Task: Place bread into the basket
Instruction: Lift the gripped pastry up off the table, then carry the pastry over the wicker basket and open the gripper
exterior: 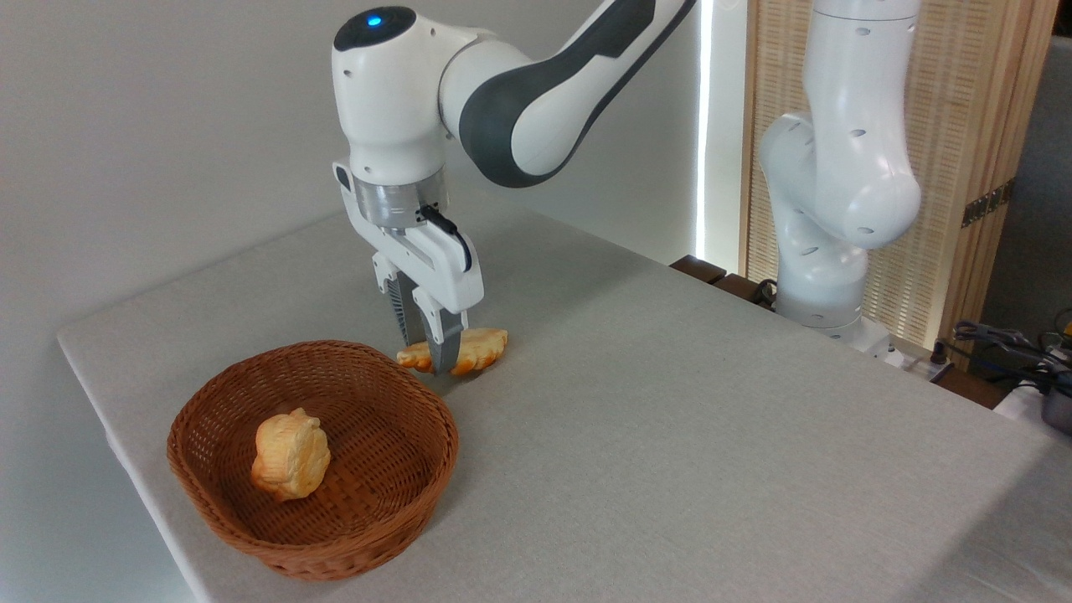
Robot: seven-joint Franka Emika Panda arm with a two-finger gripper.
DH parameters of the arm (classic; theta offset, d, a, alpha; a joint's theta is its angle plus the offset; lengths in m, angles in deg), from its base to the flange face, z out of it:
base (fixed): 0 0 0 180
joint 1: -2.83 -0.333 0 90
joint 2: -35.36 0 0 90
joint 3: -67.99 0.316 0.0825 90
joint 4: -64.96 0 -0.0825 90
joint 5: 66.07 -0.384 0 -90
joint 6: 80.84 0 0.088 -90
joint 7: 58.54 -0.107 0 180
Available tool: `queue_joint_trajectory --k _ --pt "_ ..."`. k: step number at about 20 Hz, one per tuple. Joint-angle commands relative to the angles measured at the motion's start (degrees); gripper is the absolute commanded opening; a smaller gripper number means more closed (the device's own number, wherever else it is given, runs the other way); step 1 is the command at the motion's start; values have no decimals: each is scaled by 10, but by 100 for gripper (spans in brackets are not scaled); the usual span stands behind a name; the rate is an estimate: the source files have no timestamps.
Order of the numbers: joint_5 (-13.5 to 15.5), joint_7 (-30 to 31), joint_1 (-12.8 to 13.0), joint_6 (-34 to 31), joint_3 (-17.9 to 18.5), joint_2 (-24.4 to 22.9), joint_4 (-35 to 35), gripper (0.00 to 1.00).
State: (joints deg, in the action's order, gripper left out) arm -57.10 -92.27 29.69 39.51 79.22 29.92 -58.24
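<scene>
The white two-finger hand point(429, 352) points straight down at the flat, golden-orange leaf-shaped bread point(476, 348), its dark fingers point(443, 345) set either side of the bread's left part, seemingly clamped on it. The bread lies on the grey cloth-covered bench point(670, 435), near the back-left edge, just beyond the rim of the round brown woven wicker basket point(394, 494). The basket sits by the front-left corner and holds a chunky pale-golden bun point(290, 454).
</scene>
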Motion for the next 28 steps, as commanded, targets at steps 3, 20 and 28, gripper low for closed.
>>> queue_joint_trajectory --k 3,20,28 --pt "1 -3 2 -31 2 -29 1 15" --pt "53 -1 -6 -10 11 -37 69 19" --pt "153 9 -15 97 55 -15 81 29"
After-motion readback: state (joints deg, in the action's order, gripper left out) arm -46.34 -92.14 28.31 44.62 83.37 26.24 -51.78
